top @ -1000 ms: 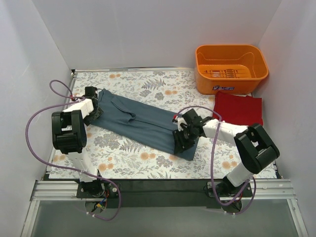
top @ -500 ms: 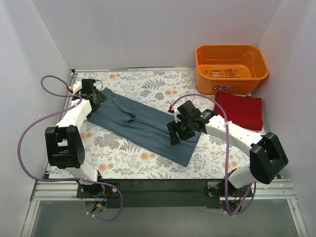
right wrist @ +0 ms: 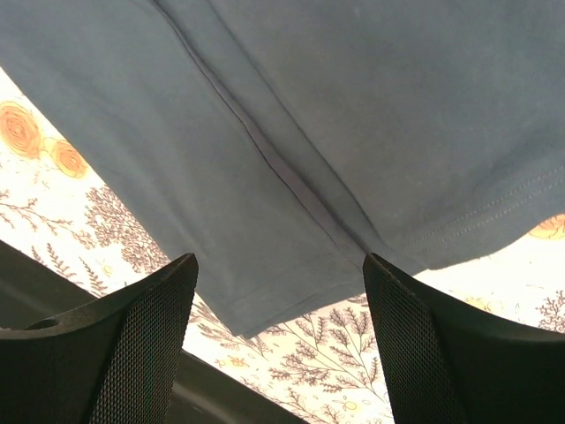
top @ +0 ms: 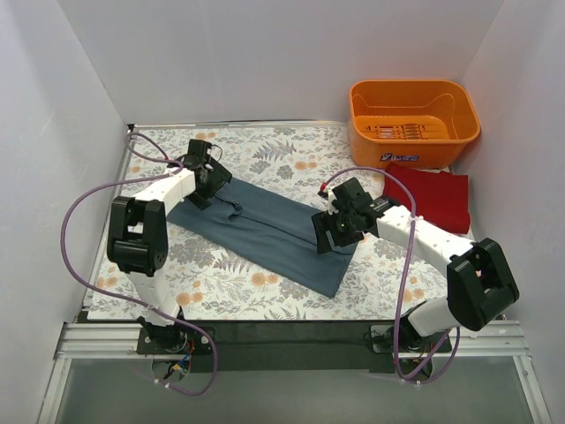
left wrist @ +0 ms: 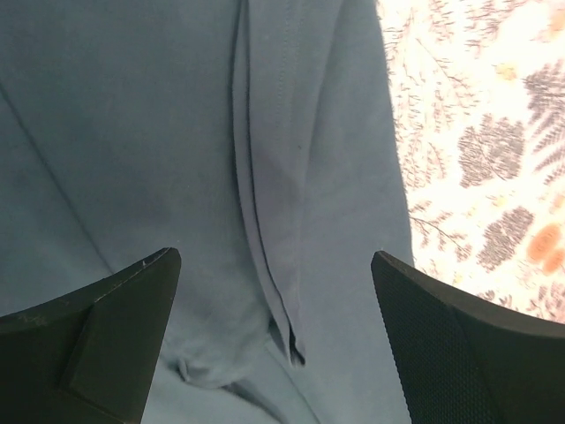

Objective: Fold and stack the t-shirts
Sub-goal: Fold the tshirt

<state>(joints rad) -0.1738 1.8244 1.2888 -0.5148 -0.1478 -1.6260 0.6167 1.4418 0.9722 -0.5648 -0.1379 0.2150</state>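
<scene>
the blue-grey t-shirt [top: 265, 225] lies flat on the flowered counter [top: 265, 150] as a long narrow band, running aslant from far left to near right. the dark red t-shirt [top: 428, 196] rests folded at the right, just in front of the orange basket [top: 364, 141]. the left gripper [left wrist: 274, 261] hangs over the far-left end of the band, jaws wide apart and empty, with a doubled edge of cloth running between them. the right gripper [right wrist: 278, 261] hangs over the near-right end, likewise wide and empty, with the hem and one corner of the cloth showing beneath it. whether either gripper's tips touch the cloth cannot be told. judged from this layout, the lengthwise folds are made and the step in hand is the crosswise fold, which shortens the band to a rectangle fit for stacking. to do it well, an end should be pinched close to its edge and through all its layers at once, so that the tucked-in parts do not slip out. it should be lifted only enough to clear the cloth below, carried along the band's own slant rather than square to the counter, and laid so the side edges meet. the likely fault is a grasp on the top layer alone, which would open the earlier folds, or a drag that skews the whole band.
</scene>
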